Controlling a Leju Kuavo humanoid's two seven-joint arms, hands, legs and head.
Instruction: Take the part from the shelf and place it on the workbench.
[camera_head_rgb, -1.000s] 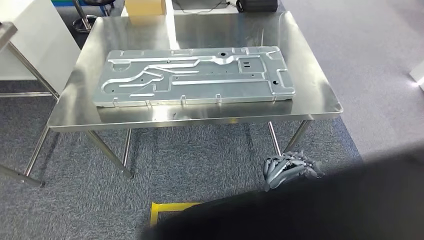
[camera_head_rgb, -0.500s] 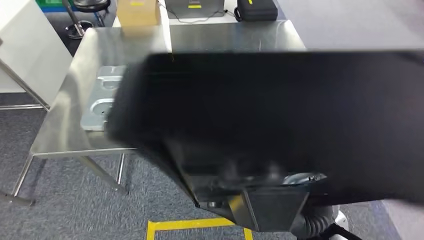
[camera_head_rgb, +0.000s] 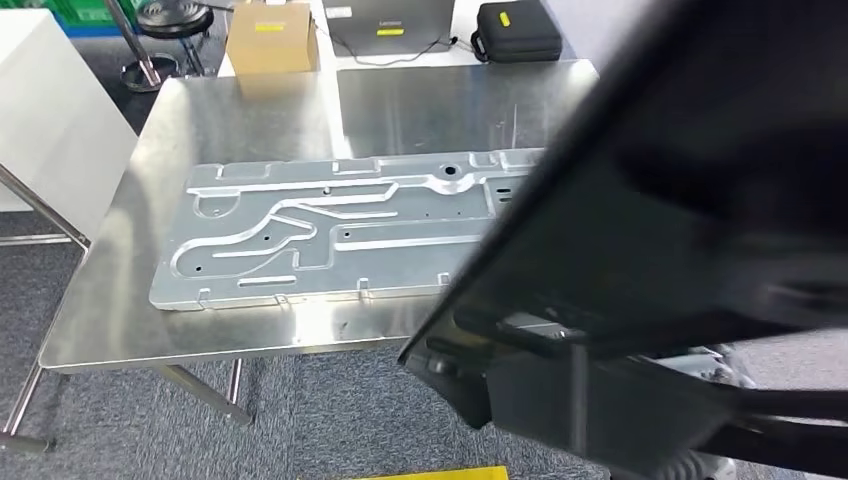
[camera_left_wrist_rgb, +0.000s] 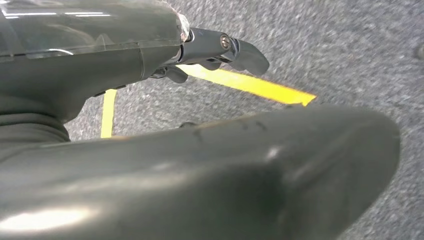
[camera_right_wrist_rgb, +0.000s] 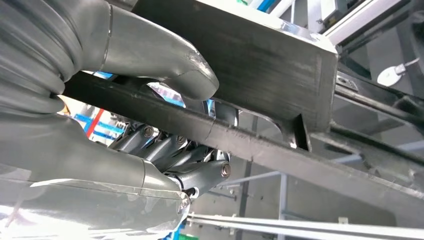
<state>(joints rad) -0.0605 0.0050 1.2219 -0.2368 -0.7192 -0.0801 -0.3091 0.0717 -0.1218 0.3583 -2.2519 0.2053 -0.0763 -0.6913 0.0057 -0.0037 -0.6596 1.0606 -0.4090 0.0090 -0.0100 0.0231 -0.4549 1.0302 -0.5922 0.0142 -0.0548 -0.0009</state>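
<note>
One black moulded part (camera_right_wrist_rgb: 260, 65), its rail pinched between the right hand (camera_right_wrist_rgb: 150, 130) thumb and curled fingers (camera_right_wrist_rgb: 165, 150); left hand (camera_left_wrist_rgb: 150, 100) finger state indiscernible; one stamped metal panel (camera_head_rgb: 330, 235) on one steel workbench (camera_head_rgb: 200, 130).

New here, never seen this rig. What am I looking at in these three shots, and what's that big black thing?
This is a two-legged humanoid robot with two arms, each ending in a many-fingered hand. One camera sits high on its body and looks down; one sits at each wrist.

The head view shows a steel workbench with a large stamped metal panel lying flat on it. Behind the bench are a cardboard box, a laptop and a black case.

The big black thing is the part, held close to the head camera and hiding the bench's right side.

The right wrist view shows the right hand gripping a bar of that part, thumb on one side and fingers on the other.

The left wrist view shows the left hand holding nothing, over grey carpet with yellow floor tape.
</note>
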